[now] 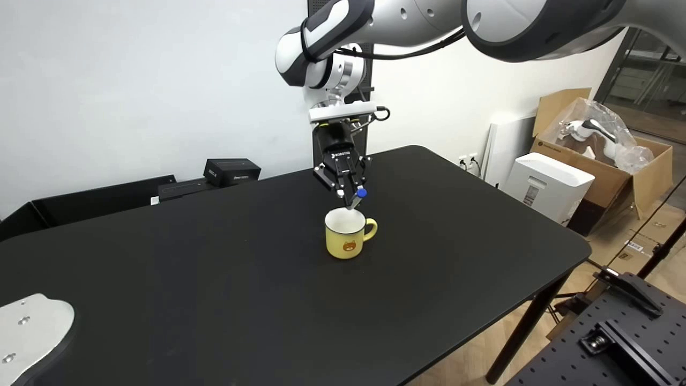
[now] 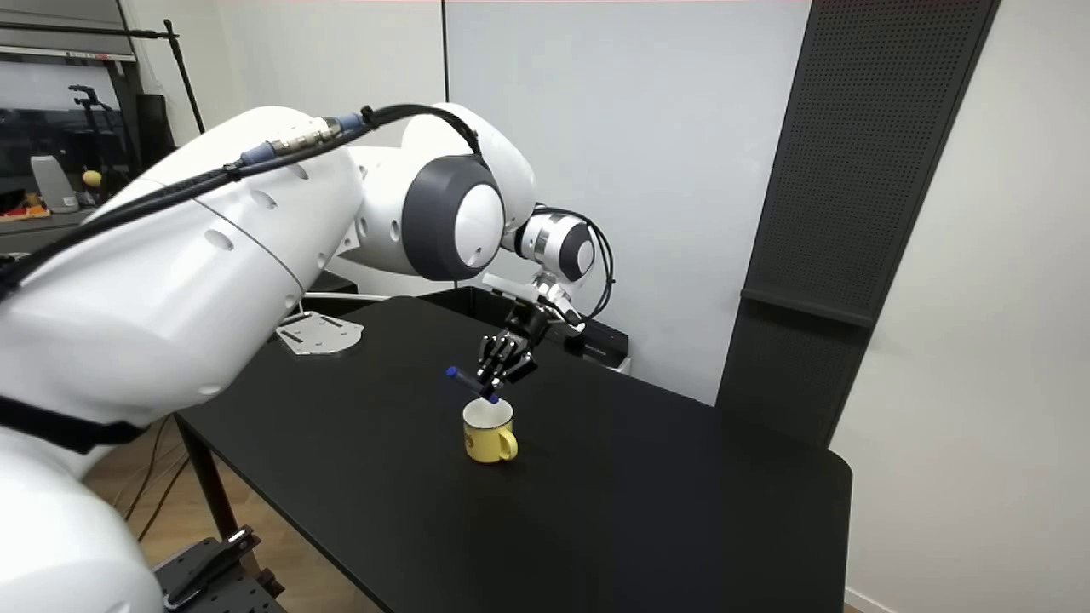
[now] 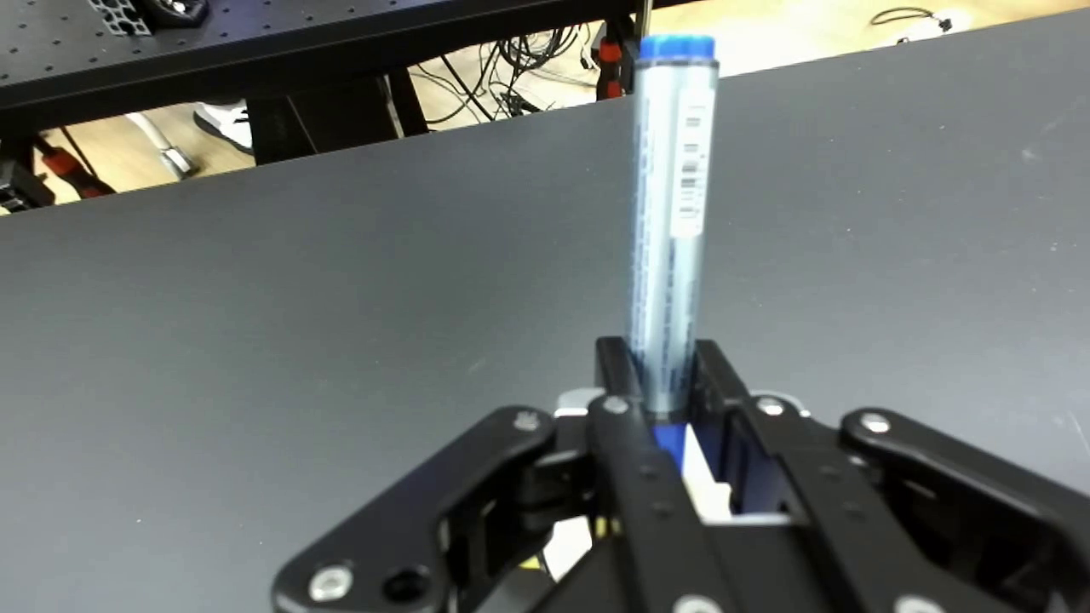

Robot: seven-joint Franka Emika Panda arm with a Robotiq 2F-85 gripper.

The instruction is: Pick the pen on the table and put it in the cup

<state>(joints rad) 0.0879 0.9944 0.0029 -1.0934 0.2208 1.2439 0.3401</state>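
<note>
The pen has a grey, labelled body and a blue end. My gripper is shut on it near one end, and most of the body sticks out past the fingertips. In an exterior view the pen is tilted, with its lower blue end just over the cup's opening. The yellow cup stands upright on the black table, its handle to the right; it also shows in an exterior view. My gripper is above the cup. In the wrist view the fingers hide most of the cup.
Black boxes stand along the wall behind the table. A grey metal plate lies at the table's far end from the carton. A white appliance and an open carton stand beyond the table edge. A black perforated platform adjoins the table.
</note>
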